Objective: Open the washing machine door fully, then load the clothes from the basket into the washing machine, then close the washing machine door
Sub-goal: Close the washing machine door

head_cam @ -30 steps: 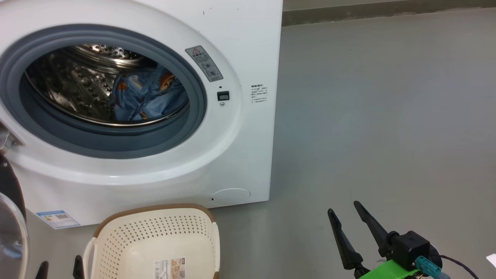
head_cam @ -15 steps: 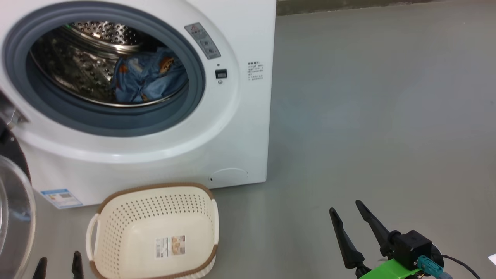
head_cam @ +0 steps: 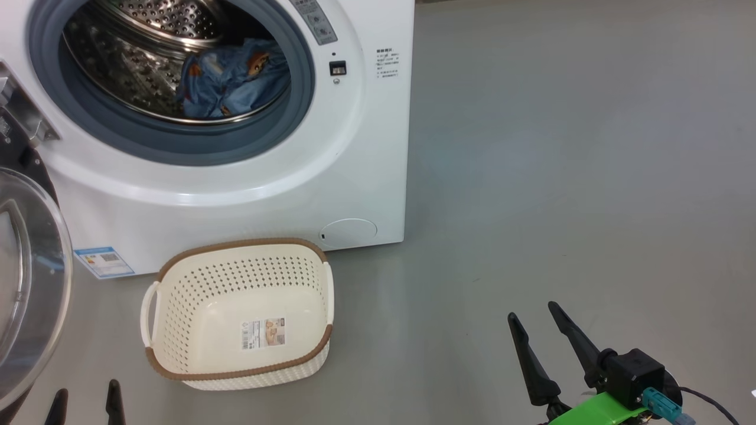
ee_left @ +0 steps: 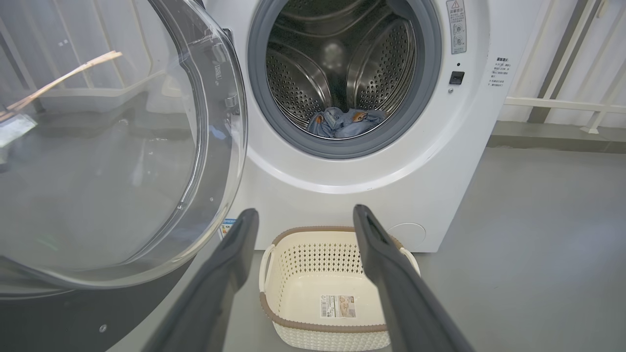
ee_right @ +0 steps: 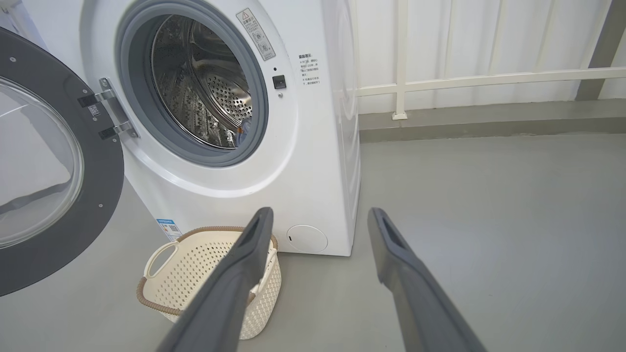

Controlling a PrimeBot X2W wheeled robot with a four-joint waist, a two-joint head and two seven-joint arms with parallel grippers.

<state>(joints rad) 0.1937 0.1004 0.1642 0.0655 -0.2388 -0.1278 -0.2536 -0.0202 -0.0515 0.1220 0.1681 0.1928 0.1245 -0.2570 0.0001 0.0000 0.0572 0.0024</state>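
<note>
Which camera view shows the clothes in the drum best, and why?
The head view: the clothes lie large and unblocked in the drum, cartoon print visible. The left wrist view shows them smaller, at the drum's bottom. The right wrist view catches a blue sliver of them.

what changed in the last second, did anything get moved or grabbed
The robot rolled back, so the machine sits higher in the head view and more of the basket and door shows. The things themselves did not move, and nothing was taken or let go. As before: clothes in the drum, basket empty on the floor, door open, left gripper and right gripper open.
</note>
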